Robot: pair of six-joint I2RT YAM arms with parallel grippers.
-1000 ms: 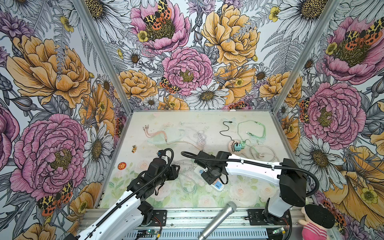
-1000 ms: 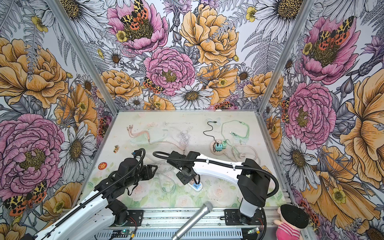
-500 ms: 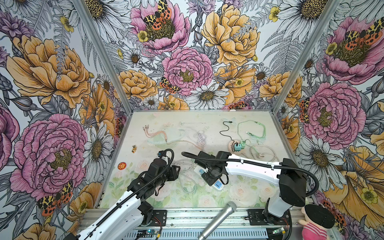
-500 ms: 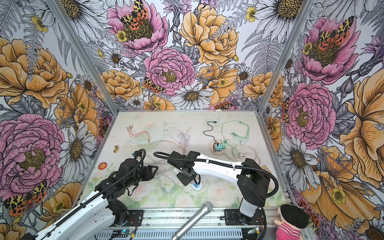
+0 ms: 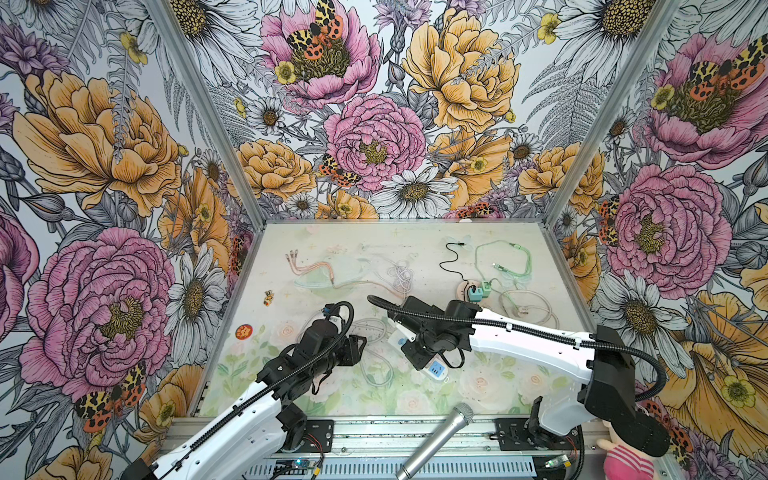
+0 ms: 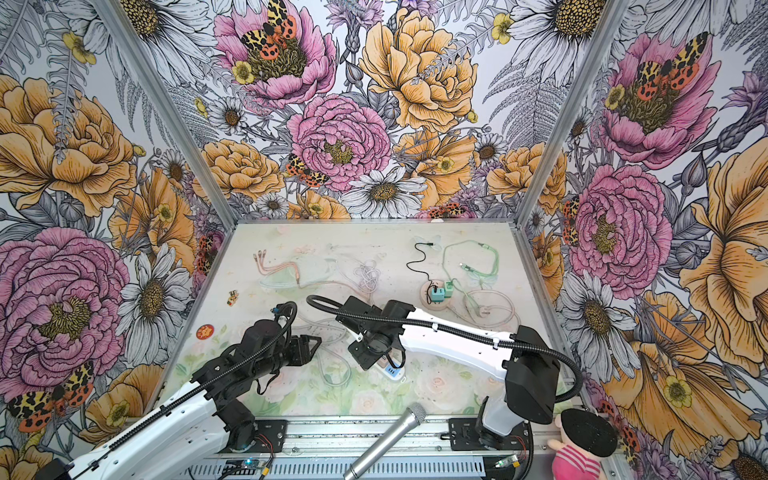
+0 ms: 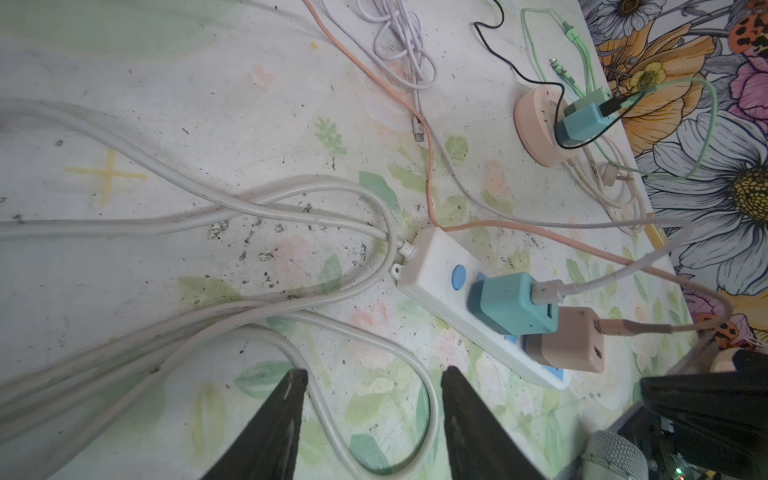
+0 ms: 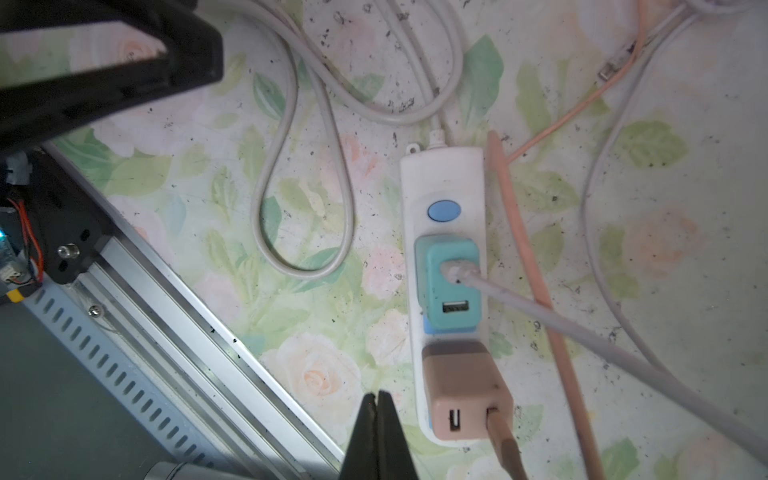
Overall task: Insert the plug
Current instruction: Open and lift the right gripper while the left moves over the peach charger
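Note:
A white power strip [image 8: 442, 183] with a blue button lies near the table's front; its end shows in a top view [image 5: 436, 369]. A teal plug [image 8: 451, 286] and a pink plug [image 8: 463, 390] both sit in its sockets, each with a cable in its USB port. My right gripper [image 8: 377, 397] is shut and empty, hovering just beside the strip by the pink plug. My left gripper [image 7: 374, 374] is open over a loop of the strip's white cord [image 7: 291, 183], holding nothing. From there the strip [image 7: 432, 257] lies ahead with the teal plug [image 7: 511, 303] and pink plug [image 7: 561, 340].
A round pink socket [image 5: 464, 291] with two small adapters stands at the back right among green [image 5: 528, 257] and black [image 5: 444, 262] cables. A pink cable [image 5: 316, 270] and a lilac bundle [image 5: 401, 274] lie at the back. A microphone [image 5: 436, 440] juts over the front rail.
The right gripper's jaws have come together. The left arm stays almost where it was, but the right arm's elbow has swung outward.

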